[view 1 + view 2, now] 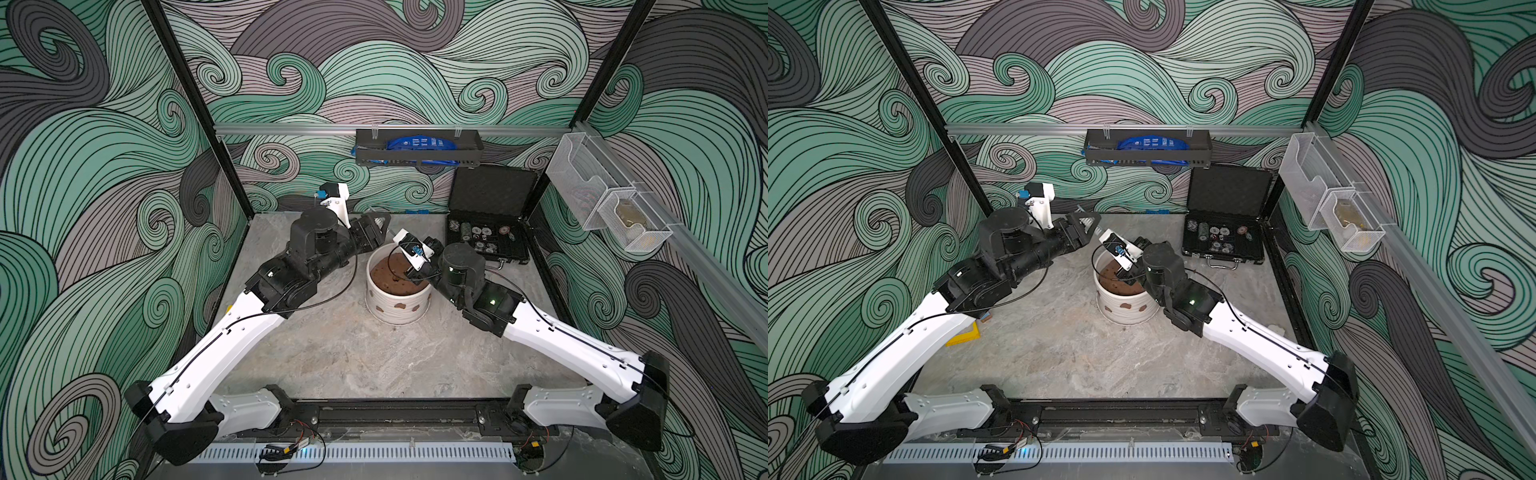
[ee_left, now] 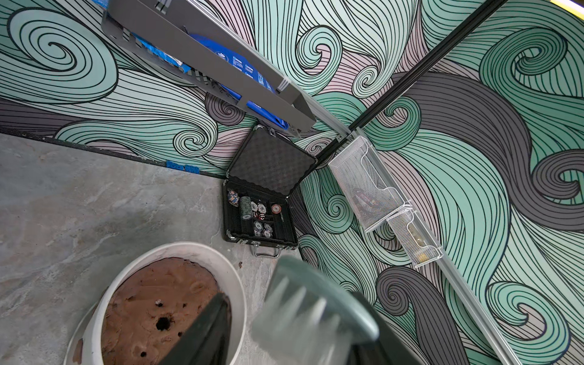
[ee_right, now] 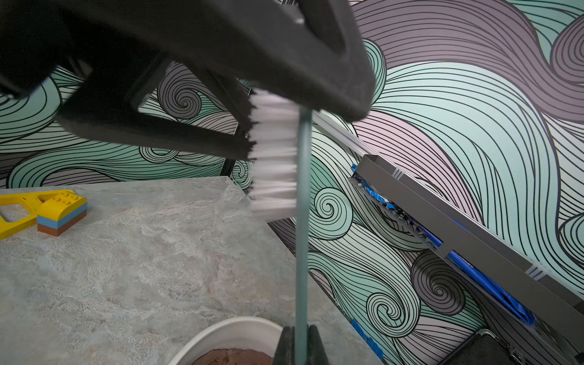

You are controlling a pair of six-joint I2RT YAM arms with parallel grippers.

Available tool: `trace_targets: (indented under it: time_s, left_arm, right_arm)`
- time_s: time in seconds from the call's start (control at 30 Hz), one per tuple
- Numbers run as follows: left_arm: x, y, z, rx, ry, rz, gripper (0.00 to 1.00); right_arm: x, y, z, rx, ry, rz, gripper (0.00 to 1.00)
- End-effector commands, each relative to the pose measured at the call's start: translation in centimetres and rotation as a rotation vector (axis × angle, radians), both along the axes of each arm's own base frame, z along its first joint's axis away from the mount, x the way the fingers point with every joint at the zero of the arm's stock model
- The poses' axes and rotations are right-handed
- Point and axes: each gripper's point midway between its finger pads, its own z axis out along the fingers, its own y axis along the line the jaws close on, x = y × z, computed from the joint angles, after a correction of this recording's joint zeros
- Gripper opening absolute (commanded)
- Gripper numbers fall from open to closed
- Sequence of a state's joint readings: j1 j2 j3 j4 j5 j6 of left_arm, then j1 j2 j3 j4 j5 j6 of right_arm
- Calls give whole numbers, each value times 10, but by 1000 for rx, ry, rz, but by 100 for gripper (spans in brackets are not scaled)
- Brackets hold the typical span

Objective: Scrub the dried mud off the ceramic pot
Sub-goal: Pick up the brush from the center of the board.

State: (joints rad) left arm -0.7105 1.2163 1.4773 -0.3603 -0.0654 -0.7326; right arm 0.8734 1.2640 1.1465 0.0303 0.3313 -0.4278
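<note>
The white ribbed ceramic pot (image 1: 398,309) (image 1: 1127,316) stands mid-table, filled with brown soil (image 1: 390,274). Reddish-brown dried mud (image 1: 400,308) (image 1: 1126,308) blotches its near wall. Over the pot's rim (image 3: 234,331) my right gripper (image 3: 300,343) (image 1: 411,274) is shut on the thin green handle of a brush (image 3: 303,221). The brush's white bristles (image 3: 275,151) sit between the fingers of my left gripper (image 2: 290,341) (image 1: 380,224), behind the pot. In the left wrist view a gap shows between one finger (image 2: 205,328) and the blurred bristles (image 2: 294,313), so the jaws stand open around the brush head.
An open black case of poker chips (image 1: 488,241) (image 2: 259,218) sits at the back right corner. A yellow piece with stacked blocks (image 3: 60,215) (image 1: 963,336) lies by the left arm. A black shelf (image 1: 419,151) and mesh bins (image 1: 602,208) hang on the walls.
</note>
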Motion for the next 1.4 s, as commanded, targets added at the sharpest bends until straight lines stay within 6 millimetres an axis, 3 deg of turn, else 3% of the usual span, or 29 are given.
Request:
trace_targets:
  time_s: [0.0, 0.3, 0.9, 1.07, 1.37]
  left_arm:
    - [-4, -10, 15, 20, -62, -57, 56]
    - [-9, -20, 20, 75, -139, -133, 50]
    - [-19, -29, 25, 110, -190, -227, 11]
    - [-24, -36, 29, 92, -204, -275, 4]
    - [-32, -40, 33, 98, -236, -332, 3]
  right_arm:
    - [-9, 2, 9, 31, 4, 40, 0]
    - [-15, 1, 12, 101, 71, 115, 0]
    - [-28, 0, 8, 133, 129, 222, 0]
    - [-30, -1, 11, 150, 110, 233, 15]
    - [-35, 2, 19, 164, 88, 273, 29]
